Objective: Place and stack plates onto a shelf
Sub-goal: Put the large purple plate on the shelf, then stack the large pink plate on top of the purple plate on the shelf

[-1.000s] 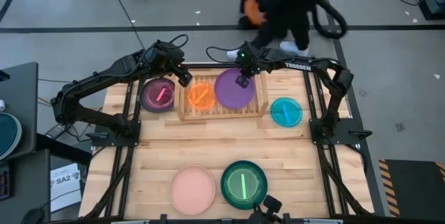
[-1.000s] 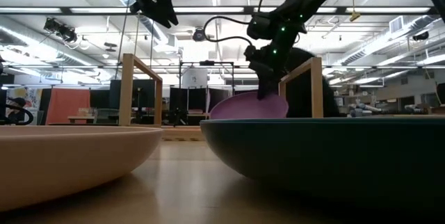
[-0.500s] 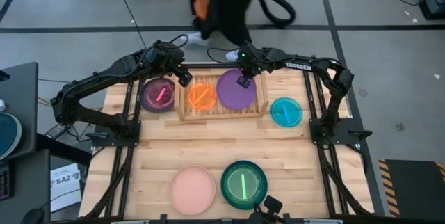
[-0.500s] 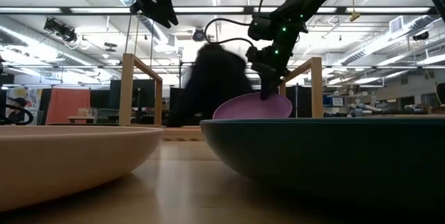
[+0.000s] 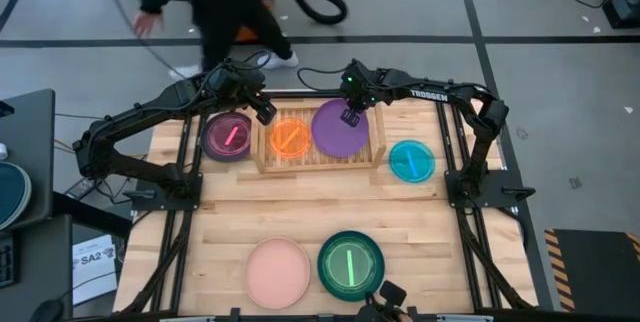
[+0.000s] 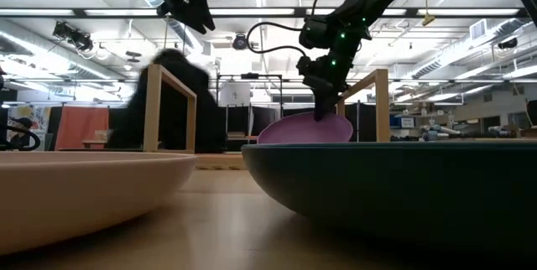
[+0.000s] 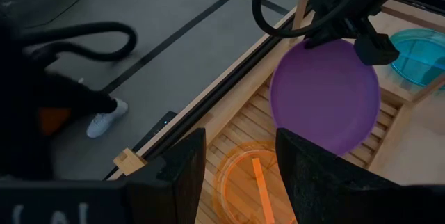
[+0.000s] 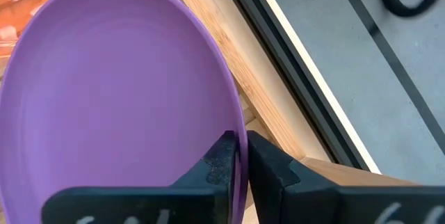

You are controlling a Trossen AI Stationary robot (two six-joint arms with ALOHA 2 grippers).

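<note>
My right gripper [image 5: 351,115] is shut on the purple plate [image 5: 337,130], which is over the right half of the slatted wooden shelf [image 5: 320,162]. The translucent orange plate [image 5: 291,138] lies flat on the shelf's left half. My left gripper [image 5: 262,112] hangs open and empty above the shelf's far left corner, high up in the low view [image 6: 189,2]. The maroon plate [image 5: 229,135] lies on the table left of the shelf, and the cyan plate [image 5: 411,160] lies to its right. The pink plate [image 5: 277,272] and the green-teal plate [image 5: 351,265] rest near the near edge. My right gripper pinches the purple plate's far rim [image 8: 238,137] between its two fingers [image 8: 221,156], one on the inner face and one on the outer. It comes from above, pointing down. The plate [image 6: 304,127] sits tilted with the held rim raised; the green-teal plate hides its lower edge.
The shelf's two upright side boards [image 6: 153,106] [image 6: 382,102] stand on either side of the slats. A person in dark clothes [image 5: 200,2] is on the floor beyond the far edge. Bare tabletop [image 5: 320,207] lies between the shelf and the near plates.
Both arms have stayed almost still, with the purple plate held over the shelf and shifted only slightly. The person behind the table has walked along the far edge from the right toward the left.
</note>
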